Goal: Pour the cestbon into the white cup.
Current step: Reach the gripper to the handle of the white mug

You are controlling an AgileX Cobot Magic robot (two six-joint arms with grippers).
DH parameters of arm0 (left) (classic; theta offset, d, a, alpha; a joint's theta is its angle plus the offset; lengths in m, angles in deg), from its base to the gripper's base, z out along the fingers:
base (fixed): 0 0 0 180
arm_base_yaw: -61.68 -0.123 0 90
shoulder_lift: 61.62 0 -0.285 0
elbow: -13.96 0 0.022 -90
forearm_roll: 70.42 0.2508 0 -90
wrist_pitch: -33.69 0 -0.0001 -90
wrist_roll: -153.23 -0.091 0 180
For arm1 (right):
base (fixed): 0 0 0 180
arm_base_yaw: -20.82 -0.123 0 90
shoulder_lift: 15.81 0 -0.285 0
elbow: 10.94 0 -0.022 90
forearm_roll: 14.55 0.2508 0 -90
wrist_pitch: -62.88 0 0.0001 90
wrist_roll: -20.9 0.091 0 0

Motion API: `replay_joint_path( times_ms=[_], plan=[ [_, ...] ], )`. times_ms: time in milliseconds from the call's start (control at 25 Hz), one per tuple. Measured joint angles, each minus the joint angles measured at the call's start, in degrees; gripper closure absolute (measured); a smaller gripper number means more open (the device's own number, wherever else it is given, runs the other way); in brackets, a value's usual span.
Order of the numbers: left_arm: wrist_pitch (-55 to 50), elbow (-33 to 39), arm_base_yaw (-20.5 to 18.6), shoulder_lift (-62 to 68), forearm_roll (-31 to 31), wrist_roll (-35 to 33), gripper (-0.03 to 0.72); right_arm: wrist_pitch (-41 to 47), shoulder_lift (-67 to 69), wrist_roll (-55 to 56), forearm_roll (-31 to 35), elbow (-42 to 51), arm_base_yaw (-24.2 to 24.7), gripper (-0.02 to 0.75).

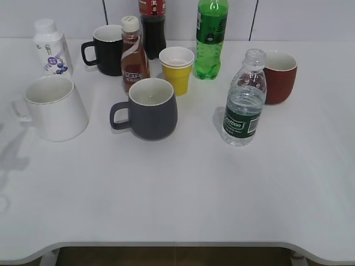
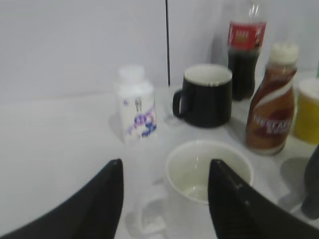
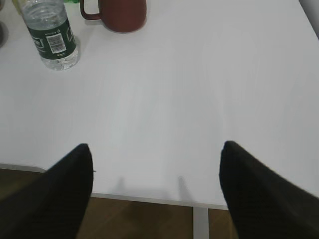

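Spreading across the whole scene, the white table (image 1: 183, 194) carries everything. Largest on it is the white cup (image 1: 55, 108), a tapering ceramic mug at nine o'clock from the table's middle, handle pointing left; the left wrist view looks down into its bare interior (image 2: 208, 172). Next, the grey mug (image 1: 152, 109) sits near the centre, handle at nine o'clock. Behind it, at one o'clock, stands the tall green soda bottle (image 1: 210, 39), and beside that a dark cola bottle (image 1: 153, 27) with a red label, its writing too blurred to read. The black mug (image 1: 107, 50) stands at eleven o'clock, the red-brown mug (image 1: 280, 76) at two o'clock.

The cestbon (image 1: 244, 105) stands upright and capless at three o'clock from the grey mug, just in front of the red-brown mug and well apart from the white cup; its dark green label carries white lettering that I cannot read, plus a barcode in the right wrist view (image 3: 52, 40).

A brown coffee bottle (image 1: 133, 55) reads "SCAFE". The yellow paper cup (image 1: 177, 69) is white inside. Smallest is the white capped bottle (image 1: 51, 47) with purple print.

The left gripper (image 2: 164, 199) hangs short of the white cup, jaws spread wide and holding nothing. The right gripper (image 3: 157, 189) hovers over the table's near edge, jaws likewise wide apart.
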Motion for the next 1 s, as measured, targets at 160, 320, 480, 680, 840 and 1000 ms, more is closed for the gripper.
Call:
replay_joint_path(
  times_ms=[160, 320, 480, 680, 840, 1000],
  plan=[
    [5.88, 0.44, -1.81, 11.30, -2.43, 0.00, 0.297, 0.00, 0.00, 0.00, 0.05, 0.00, 0.00, 0.146],
    [13.84, 2.07, -3.07, 20.85, -3.29, -0.15, 0.300, 0.00, 0.00, 0.00, 0.05, 0.00, 0.00, 0.146],
    [26.56, 2.35, -3.14, 29.55, -3.35, -3.72, 0.300, 0.00, 0.00, 0.00, 0.05, 0.00, 0.00, 0.146],
    [40.95, 2.35, -3.14, 37.20, -4.27, -5.65, 0.300, 0.00, 0.00, 0.00, 0.05, 0.00, 0.00, 0.146],
    [42.89, 2.35, -3.14, 40.01, -5.22, -5.90, 0.302, 0.00, 0.00, 0.00, 0.05, 0.00, 0.00, 0.146],
    [43.90, 2.13, -3.18, 41.97, -5.52, -6.00, 0.309, 0.00, 0.00, 0.00, 0.05, 0.00, 0.00, 0.146]
  ],
)
